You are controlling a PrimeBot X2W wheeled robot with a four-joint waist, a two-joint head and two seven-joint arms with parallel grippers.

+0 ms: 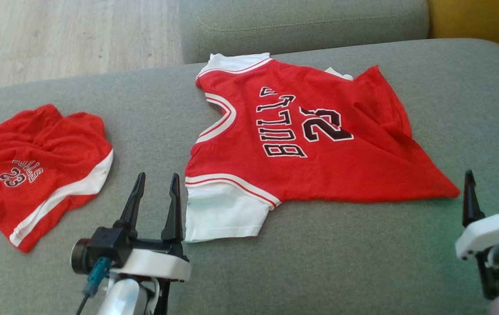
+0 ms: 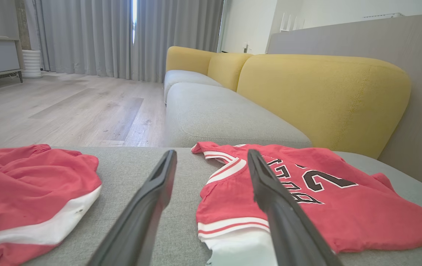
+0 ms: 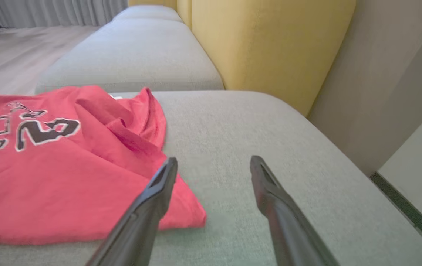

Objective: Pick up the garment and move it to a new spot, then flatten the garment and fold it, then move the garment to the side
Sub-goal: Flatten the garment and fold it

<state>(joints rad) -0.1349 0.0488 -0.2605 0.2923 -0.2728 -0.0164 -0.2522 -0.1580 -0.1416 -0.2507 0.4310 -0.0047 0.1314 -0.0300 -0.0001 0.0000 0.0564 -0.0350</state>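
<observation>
A red jersey with white sleeves and dark lettering, the garment, lies spread on the grey sofa seat, wrinkled along its right side. My left gripper stands open just left of the near white sleeve, nothing between its fingers. In the left wrist view the garment lies behind the right finger. My right gripper is open beside the jersey's near right corner. In the right wrist view that corner rests by the left finger, and the gripper holds nothing.
Red shorts with a white stripe lie crumpled on the seat at the left. A second grey seat cushion and a yellow backrest stand beyond. Wooden floor lies past the sofa's far left edge.
</observation>
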